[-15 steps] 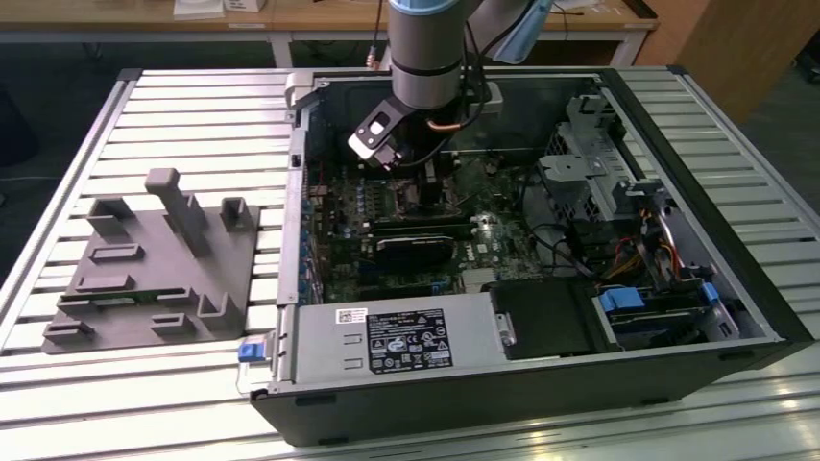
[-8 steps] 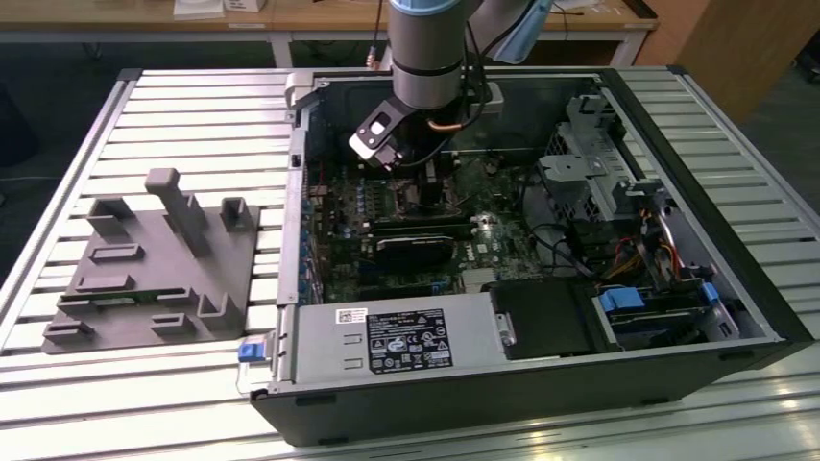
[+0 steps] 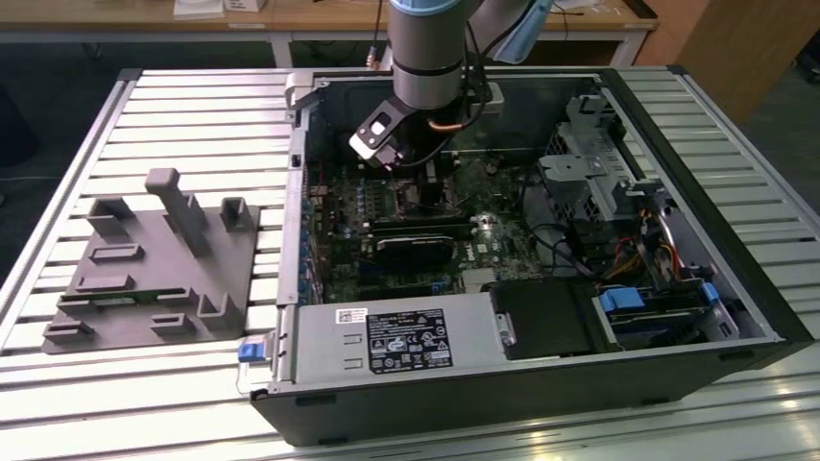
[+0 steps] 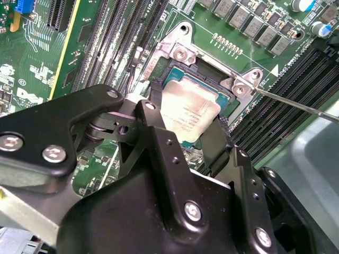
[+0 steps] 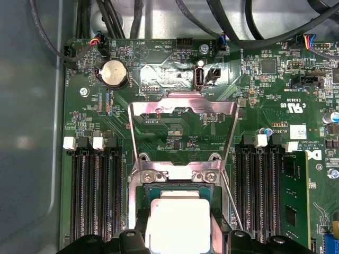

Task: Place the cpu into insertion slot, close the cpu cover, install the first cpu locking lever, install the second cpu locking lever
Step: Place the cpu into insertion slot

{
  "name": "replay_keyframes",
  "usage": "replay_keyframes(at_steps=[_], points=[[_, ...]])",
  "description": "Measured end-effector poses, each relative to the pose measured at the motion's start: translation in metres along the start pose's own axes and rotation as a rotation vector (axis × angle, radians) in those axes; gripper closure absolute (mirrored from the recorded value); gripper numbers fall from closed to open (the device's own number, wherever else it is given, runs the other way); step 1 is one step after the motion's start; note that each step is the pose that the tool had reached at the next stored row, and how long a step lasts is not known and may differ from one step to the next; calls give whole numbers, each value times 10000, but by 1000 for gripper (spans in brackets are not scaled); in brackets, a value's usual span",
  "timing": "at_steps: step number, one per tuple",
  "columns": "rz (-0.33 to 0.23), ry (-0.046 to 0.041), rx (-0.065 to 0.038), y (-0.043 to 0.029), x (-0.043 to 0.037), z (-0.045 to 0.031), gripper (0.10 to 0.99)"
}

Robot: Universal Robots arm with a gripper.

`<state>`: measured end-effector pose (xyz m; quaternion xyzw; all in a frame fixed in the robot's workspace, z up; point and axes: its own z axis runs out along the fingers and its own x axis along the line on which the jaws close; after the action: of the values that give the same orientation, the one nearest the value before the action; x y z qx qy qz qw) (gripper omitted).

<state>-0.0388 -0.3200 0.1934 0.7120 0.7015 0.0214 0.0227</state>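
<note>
One slatted table [image 3: 180,106] bears the open case [image 3: 539,394], where the end effector [image 4: 183,121] clamps the cpu [image 4: 192,106] over the insertion slot [image 5: 177,188].

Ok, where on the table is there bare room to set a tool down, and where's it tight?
Bare table lies around the fixture on the exterior view's left, and along the case on its right. Inside it is tight: the gripper holds the cpu at the slot, memory slots flank it, the cover is open.
</note>
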Motion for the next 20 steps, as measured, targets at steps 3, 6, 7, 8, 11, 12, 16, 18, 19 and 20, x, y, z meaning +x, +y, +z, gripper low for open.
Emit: replay_keyframes(at_steps=[3,6,7,8,11,12,16,18,19,20], points=[[-1,0,1,3,0,0,549],[-1,0,0,6,0,0,549],[0,0,0,7,0,0,549],[-1,1,0,7,0,1,549],[0,1,0,7,0,1,549],[0,0,0,7,0,0,549],[0,1,0,18,0,1,549],[-1,0,0,19,0,1,549],[-1,0,0,19,0,1,549],[0,0,0,19,0,1,549]])
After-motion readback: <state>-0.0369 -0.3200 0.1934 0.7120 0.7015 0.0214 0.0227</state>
